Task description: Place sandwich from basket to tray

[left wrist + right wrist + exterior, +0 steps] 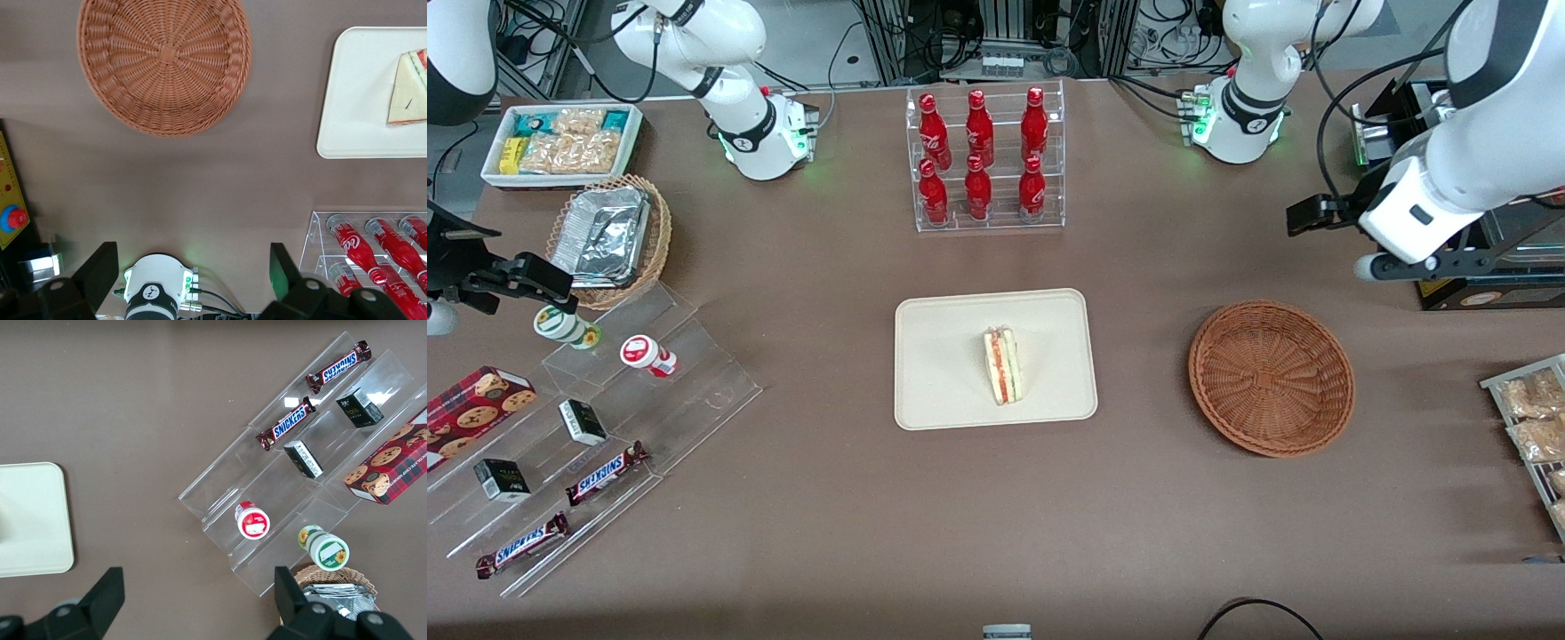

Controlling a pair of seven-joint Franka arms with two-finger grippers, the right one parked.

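Already the sandwich (1003,365) lies mid-frame on the tray (934,356), and the basket (1271,377) at right is bare. High at the right edge, the pincer (193,277) hangs open and empty; best simply retreat without brushing anything.
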